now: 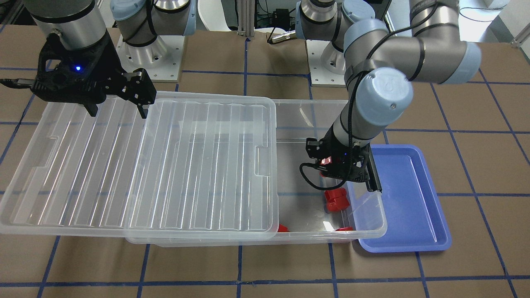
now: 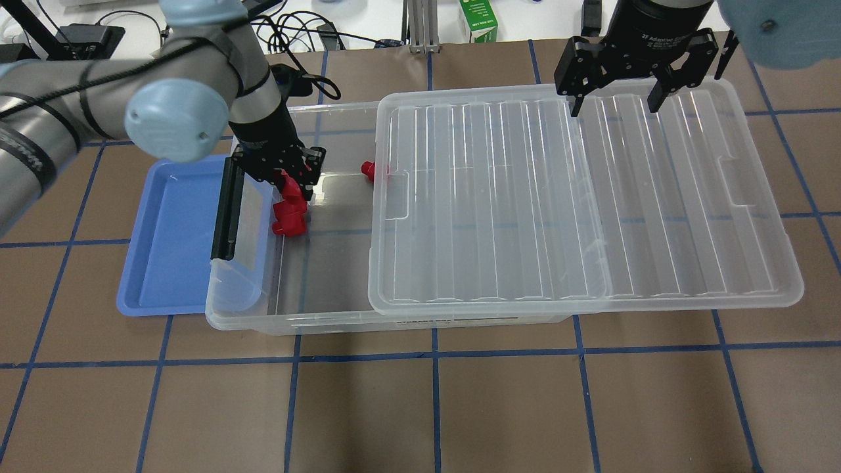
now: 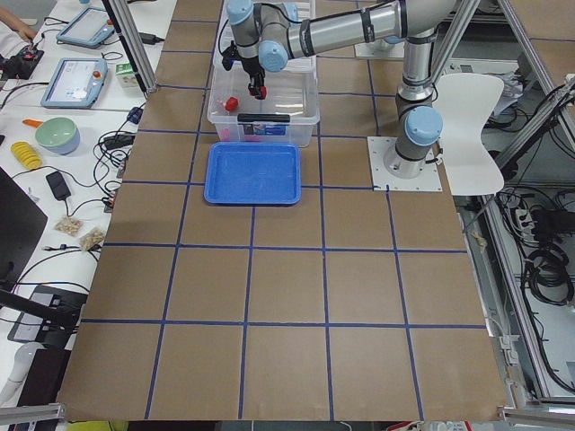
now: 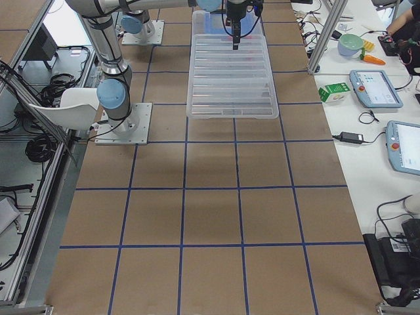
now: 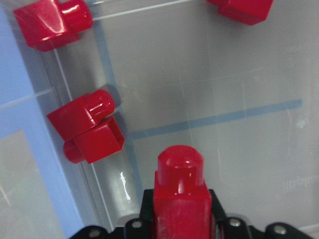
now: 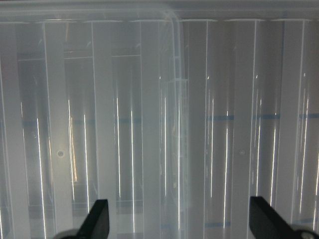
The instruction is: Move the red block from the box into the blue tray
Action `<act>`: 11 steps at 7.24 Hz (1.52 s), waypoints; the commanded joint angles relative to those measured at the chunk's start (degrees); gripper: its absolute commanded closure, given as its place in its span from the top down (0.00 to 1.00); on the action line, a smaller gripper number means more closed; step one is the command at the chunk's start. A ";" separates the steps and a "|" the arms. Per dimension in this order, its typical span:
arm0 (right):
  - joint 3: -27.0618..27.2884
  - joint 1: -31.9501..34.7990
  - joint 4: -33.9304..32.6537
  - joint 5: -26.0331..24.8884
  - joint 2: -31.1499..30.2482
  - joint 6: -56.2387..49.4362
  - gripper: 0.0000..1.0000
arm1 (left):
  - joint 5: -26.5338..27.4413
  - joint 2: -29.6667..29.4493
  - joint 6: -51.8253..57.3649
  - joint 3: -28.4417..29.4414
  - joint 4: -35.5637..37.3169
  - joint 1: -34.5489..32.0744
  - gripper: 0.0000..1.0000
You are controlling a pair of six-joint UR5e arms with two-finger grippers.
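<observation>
My left gripper (image 2: 290,186) reaches into the open end of the clear box (image 2: 322,276) and is shut on a small red block (image 5: 180,199), stub end outward, held above the box floor. In the front view the block (image 1: 327,160) shows between the fingers. The blue tray (image 2: 171,236) lies beside the box's black clip bar (image 2: 225,210), just left of the gripper, with nothing in it. My right gripper (image 2: 614,105) is open and empty, hovering over the ribbed clear lid (image 2: 558,197).
Two small red blocks lie side by side on the box floor below the left gripper. Other red blocks lie near the lid's edge (image 2: 373,171) and at the far wall (image 1: 344,228). The lid is slid aside, covering most of the box.
</observation>
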 commanded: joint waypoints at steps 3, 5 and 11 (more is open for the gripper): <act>-0.09 -0.53 -0.06 0.02 0.09 -0.26 1.00 | 1.51 1.11 12.29 5.69 -8.27 19.12 0.00; -1.14 -5.94 0.20 0.02 -0.26 -7.79 1.00 | 1.42 -1.95 16.49 3.42 -5.99 24.51 0.00; -0.35 -35.30 0.38 0.82 -0.97 -42.70 1.00 | 0.81 -10.66 14.29 -7.67 14.15 24.44 0.00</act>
